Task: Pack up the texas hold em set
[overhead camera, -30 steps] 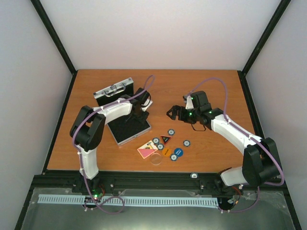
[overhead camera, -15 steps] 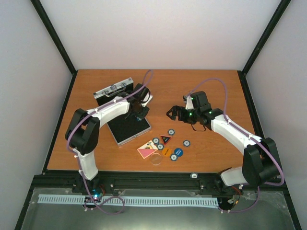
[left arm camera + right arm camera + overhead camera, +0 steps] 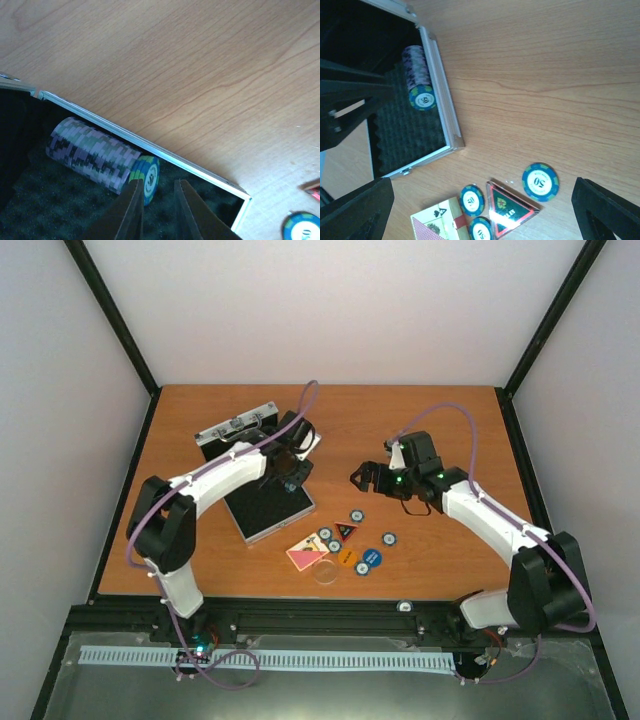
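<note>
Directly below the left end effector (image 3: 288,472): small silver aluminium case (image 3: 280,525), lying open on the brown wooden tabletop (image 3: 440,420), black foam lining facing up, lid (image 3: 237,427) with its handle standing at the far side. Holds a roll of purple-and-grey striped chips (image 3: 90,155), laid on its side in the foam and pressed along the aluminium rim (image 3: 165,155). Capped at the end nearest the fingers by a blue-and-green chip (image 3: 149,175) marked 20.

Fingers (image 3: 131,210) of that end effector narrowly parted, gripping nothing. Tips just short of the blue-and-green chip; contact impossible to judge.

Well to the right of the case, above bare wood: right end effector (image 3: 362,477), spread wide and empty.

Nearer the arm bases than both end effectors, loose on the tabletop and outside the case:
- Red-and-black triangle (image 3: 512,210), flat, below the gap between the right fingers.
- Blue chip with a white centre (image 3: 540,181), just beside the triangle, also marked 20.
- Two more such chips (image 3: 472,200), touching or nearly touching the triangle's other side.
- Pink card deck (image 3: 303,556), just beside the case's near corner.
- Orange disc (image 3: 347,558) and plain blue disc (image 3: 370,559), side by side.
- Clear disc (image 3: 325,573), closest to the bases.
- One lone chip (image 3: 388,537), set apart to the right of the cluster.
</note>
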### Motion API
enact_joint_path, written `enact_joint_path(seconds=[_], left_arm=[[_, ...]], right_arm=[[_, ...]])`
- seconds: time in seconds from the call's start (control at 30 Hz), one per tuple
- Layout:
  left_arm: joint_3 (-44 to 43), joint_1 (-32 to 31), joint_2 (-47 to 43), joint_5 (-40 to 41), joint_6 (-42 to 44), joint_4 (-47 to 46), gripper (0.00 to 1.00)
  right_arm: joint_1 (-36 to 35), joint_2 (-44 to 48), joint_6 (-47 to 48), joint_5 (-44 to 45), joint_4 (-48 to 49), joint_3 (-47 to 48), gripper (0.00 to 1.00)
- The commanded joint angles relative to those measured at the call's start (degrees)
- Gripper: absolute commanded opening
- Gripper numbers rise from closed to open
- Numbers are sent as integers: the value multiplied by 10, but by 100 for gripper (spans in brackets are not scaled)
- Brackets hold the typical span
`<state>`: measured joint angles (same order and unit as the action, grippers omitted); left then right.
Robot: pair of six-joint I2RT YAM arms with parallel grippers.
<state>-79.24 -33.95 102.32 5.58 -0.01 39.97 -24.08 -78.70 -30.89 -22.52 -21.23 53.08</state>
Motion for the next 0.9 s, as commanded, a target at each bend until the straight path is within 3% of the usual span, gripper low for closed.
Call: enact_joint_path(seconds=[0.0,0.3,0.4,0.87], left_arm=[[-10,-16,-50,-8,-28,30,19],[61,-44,-135,-85,-74,22,46],[86,-44,-159,-92,-77,8,50],[107,-45,-236,-50,-116,21,74]], right_arm=[[4,32,5,44,-43,-17,100],[-5,77,13,131,-137,-76,96],[-14,88,6,162,-163,-80,94],[-94,3,16,286,-318,66,93]])
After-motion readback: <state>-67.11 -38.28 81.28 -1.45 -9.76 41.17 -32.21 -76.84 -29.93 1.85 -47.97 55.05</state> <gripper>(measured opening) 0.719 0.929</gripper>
